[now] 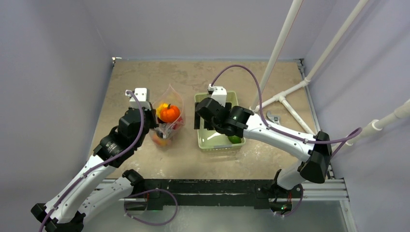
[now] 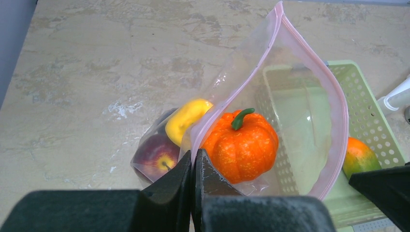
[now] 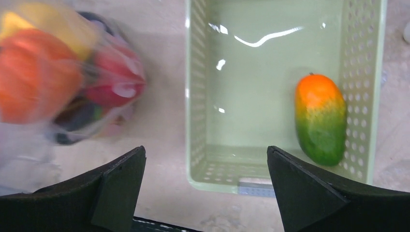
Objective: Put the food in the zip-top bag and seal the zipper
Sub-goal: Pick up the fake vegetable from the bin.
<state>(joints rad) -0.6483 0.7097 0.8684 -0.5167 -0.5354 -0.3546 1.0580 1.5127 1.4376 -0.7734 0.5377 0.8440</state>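
A: What's left in the basket [image 3: 193, 96]?

B: One green piece [image 3: 320, 118], orange at one end. It lies flat on the basket floor, just beside the wall farthest from the bag [image 2: 300, 125]. I can't tell if it touches that wall.

A: And the right gripper [image 3: 205, 151]?

B: It hangs over the basket with its jaws spread wide and nothing between them. The piece sits off to one side of its midline, ahead of the finger on that side rather than between the two.

A: How does the piece run?

B: Its long axis lies along that basket wall. The jaws stand across that axis, so they'd close on its narrow width. I'd judge a sideways shift toward that wall is needed first.

A: Any room there?

B: It's tight on the wall side, where a finger has little gap to drop into. The basket's middle is open.

A: And the bag?

B: It stands on the worktop [image 2: 96, 72] beside the basket, on the left arm's side. The left gripper [image 2: 194, 159] is pinched tight on its rim at the zipper [image 2: 338, 106], holding the mouth agape. The pumpkin [image 2: 241, 145] sits on top inside, with the pepper [image 2: 186, 118] and apple [image 2: 155, 155] under the film.

A: Which arm takes the piece?

B: The right one, since it's right above the basket. The pumpkin fills much of the mouth, so I'd expect a snug drop.
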